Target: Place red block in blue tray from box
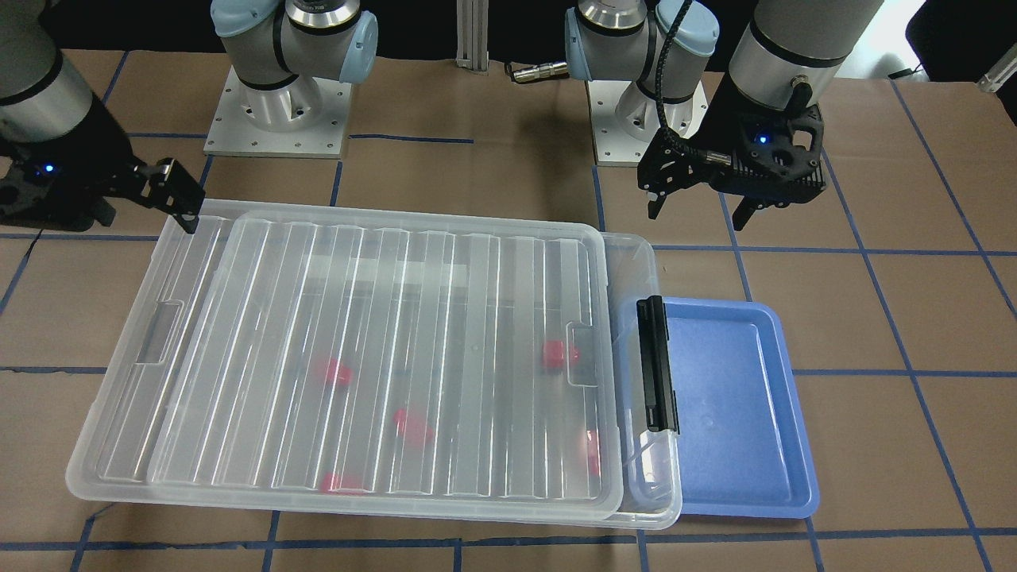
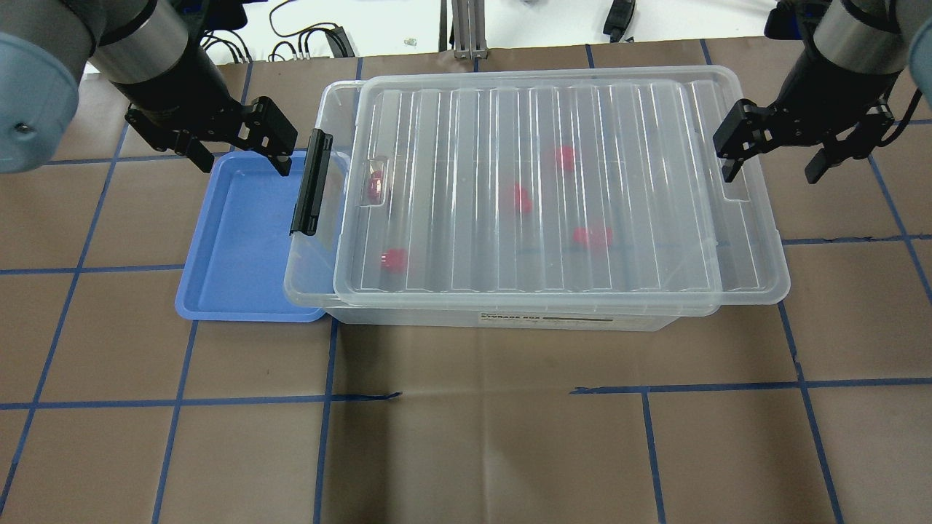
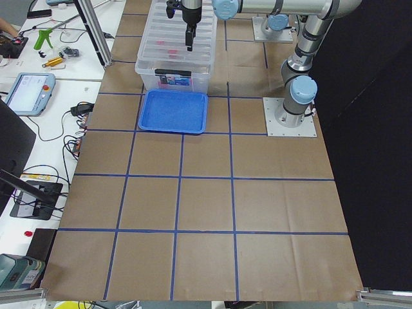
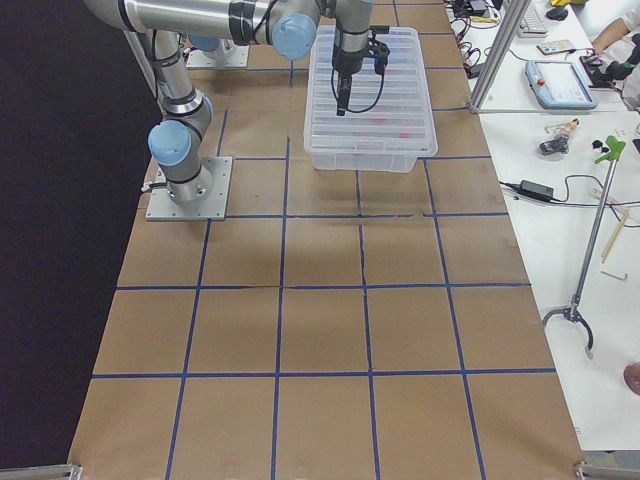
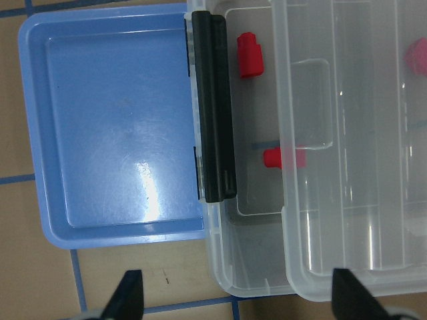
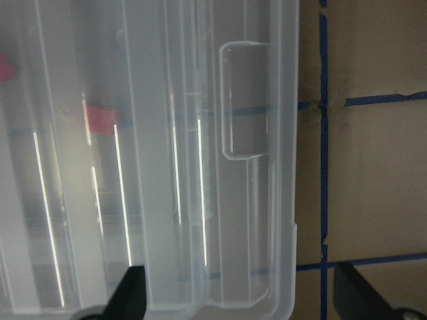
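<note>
Brown paper with a grid of blue tape covers the table (image 2: 466, 437). The box (image 2: 582, 320) lies with its long axis across it. Its ribbed lid (image 2: 473, 218) is shifted toward the robot's right, so a strip lies uncovered at the end with the black latch (image 2: 309, 182). The blue tray (image 2: 240, 247) lies at that end, its rim meeting the box under the latch.

The red block (image 5: 249, 55) lies on the box floor in the uncovered strip, just beside the latch. In the left wrist view its long axis runs parallel to the latch, narrow stub toward the top. 4 other red blocks (image 2: 518, 198) lie under or partly under the lid.

The left gripper (image 2: 242, 164) hangs above the tray's far edge, jaws spread and empty. The right gripper (image 2: 772, 171) hangs over the box's opposite end, jaws also apart, holding nothing.
</note>
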Available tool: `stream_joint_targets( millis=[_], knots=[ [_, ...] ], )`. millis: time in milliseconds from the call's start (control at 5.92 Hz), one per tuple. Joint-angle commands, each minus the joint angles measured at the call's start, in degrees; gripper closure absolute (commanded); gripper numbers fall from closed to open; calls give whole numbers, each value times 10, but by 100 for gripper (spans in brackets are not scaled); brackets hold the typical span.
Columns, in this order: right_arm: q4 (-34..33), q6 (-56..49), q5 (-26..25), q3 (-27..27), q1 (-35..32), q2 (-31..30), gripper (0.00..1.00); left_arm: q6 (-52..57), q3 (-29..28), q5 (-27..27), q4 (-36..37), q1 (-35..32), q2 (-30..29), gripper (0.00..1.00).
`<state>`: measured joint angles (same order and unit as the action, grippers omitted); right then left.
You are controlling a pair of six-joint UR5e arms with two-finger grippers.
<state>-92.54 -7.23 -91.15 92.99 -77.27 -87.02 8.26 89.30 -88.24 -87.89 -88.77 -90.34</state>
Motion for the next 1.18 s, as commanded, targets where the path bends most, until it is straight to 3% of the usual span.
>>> stream_joint_targets(
  millis=[0, 675, 1013],
  knots=[
    [-72, -40, -2, 3, 29, 64, 0, 0, 0, 0, 0, 0, 0, 2],
    [-77, -50, -25, 48, 58, 70, 0, 22, 0, 0, -1, 0, -2, 2],
    [-73, -56, -18, 48, 57, 69, 0, 164, 9, -1, 1, 0, -5, 2]
  ],
)
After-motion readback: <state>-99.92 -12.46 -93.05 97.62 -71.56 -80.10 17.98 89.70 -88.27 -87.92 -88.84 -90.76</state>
